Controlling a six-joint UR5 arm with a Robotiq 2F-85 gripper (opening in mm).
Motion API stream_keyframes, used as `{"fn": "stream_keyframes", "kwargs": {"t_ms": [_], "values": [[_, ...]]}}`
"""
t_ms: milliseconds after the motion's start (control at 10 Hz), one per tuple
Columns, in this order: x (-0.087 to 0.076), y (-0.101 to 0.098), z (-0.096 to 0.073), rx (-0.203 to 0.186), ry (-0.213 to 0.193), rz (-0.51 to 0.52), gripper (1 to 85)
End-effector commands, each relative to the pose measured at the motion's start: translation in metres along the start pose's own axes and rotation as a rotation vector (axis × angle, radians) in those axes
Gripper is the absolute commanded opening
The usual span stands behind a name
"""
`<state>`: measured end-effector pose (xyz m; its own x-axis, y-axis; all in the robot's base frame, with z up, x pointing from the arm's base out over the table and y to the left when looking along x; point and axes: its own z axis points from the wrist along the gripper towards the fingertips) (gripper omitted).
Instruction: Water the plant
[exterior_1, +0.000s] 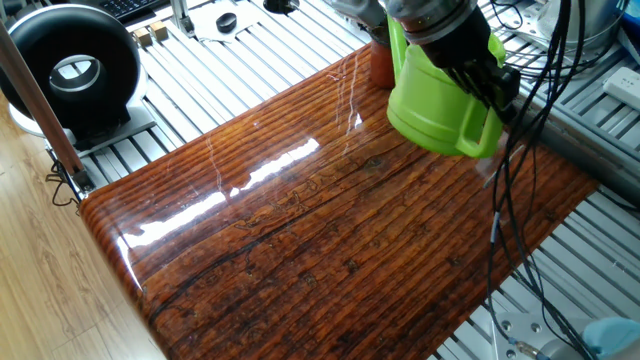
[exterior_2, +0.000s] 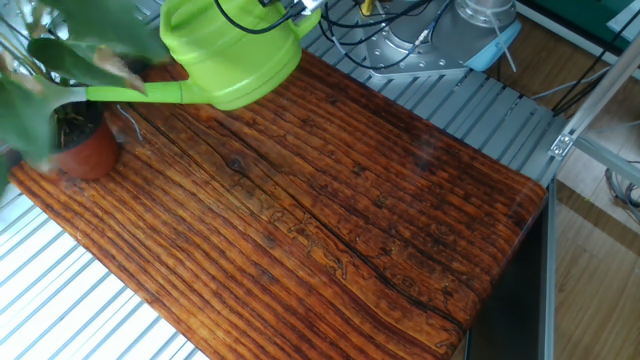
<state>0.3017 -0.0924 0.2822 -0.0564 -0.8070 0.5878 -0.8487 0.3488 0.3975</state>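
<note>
The gripper (exterior_1: 478, 72) has its jaws clamped on the lime-green watering can (exterior_2: 232, 58), tipped above the wooden tabletop (exterior_2: 330, 220), spout (exterior_2: 135, 93) reaching among the leaves of the plant (exterior_2: 75, 130) at the corner, black cables (exterior_1: 520, 190) dangling alongside.

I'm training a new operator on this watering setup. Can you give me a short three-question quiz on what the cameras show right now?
1. True or false: the green watering can rests on the wooden table.
2. Which way does the spout point? A) at the plant B) at the black fan
3. What colour is the plant's pot?

Key: 1. False, the gripper holds it above the table. 2. A. 3. Reddish-brown.
</note>
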Motion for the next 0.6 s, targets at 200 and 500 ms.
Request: {"fn": "stream_keyframes", "kwargs": {"t_ms": [200,500], "values": [[-0.023,0.017,-0.009,-0.108,-0.034,0.042,1.3],[-0.029,0.023,-0.011,-0.105,-0.034,0.048,1.3]]}}
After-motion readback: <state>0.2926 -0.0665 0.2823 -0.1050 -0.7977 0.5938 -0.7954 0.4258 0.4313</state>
